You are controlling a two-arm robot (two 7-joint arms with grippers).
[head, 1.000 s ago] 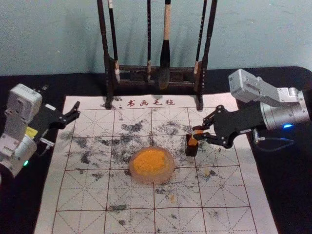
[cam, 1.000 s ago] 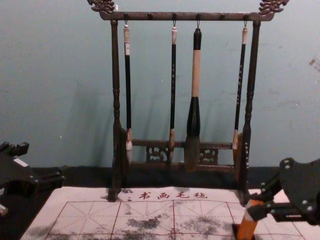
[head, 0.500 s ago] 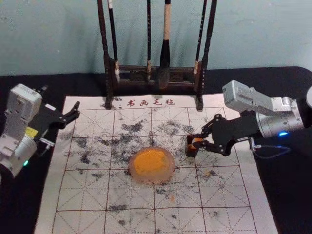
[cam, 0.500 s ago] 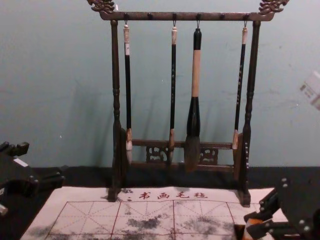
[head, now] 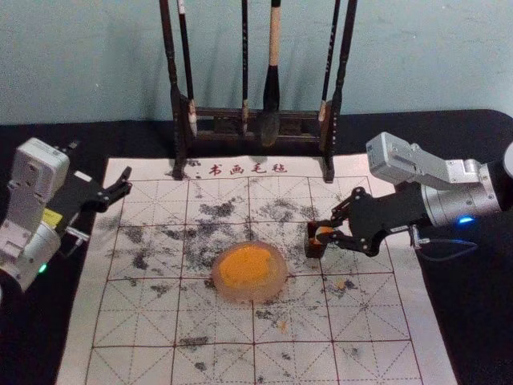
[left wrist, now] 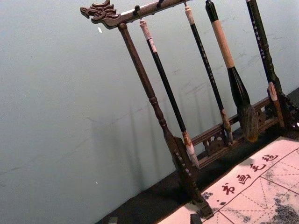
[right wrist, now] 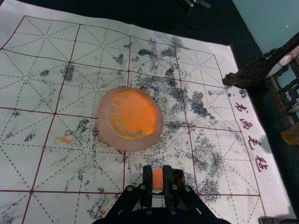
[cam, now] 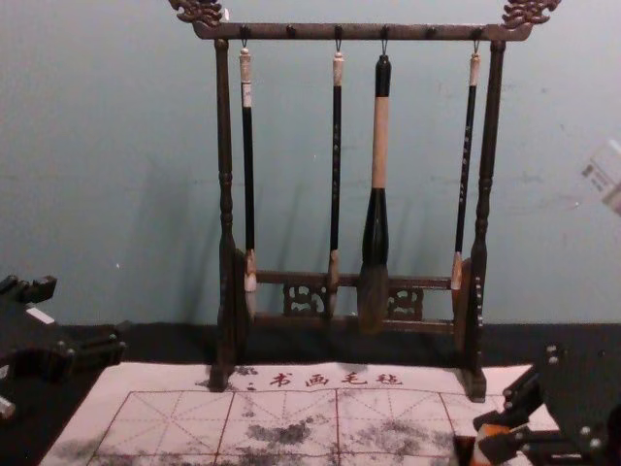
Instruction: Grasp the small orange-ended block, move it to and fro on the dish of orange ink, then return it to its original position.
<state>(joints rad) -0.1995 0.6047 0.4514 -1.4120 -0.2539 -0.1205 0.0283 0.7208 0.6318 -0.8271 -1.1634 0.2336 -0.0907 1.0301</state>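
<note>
Holds the orange-ended block [head: 324,230] snug in the right pincer [head: 323,235], nipped at the tips, at the dark square-sided box [head: 314,250]; can't tell how deep inside. Has, to the left, a round frosted dish [head: 277,289] of lumpy orange ink on a pale, black-smudged mat [head: 136,321]. Keeps the left pincer [head: 101,159] wide, by the mat's far left corner

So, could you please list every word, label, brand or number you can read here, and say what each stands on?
"书画毛毡", in red near the far edge of the mat.
Fine characters on the brush handles: too small to read.
White label near the top of the chest view's leftmost brush: too small.
White sticker on the left arm: illegible.
</note>
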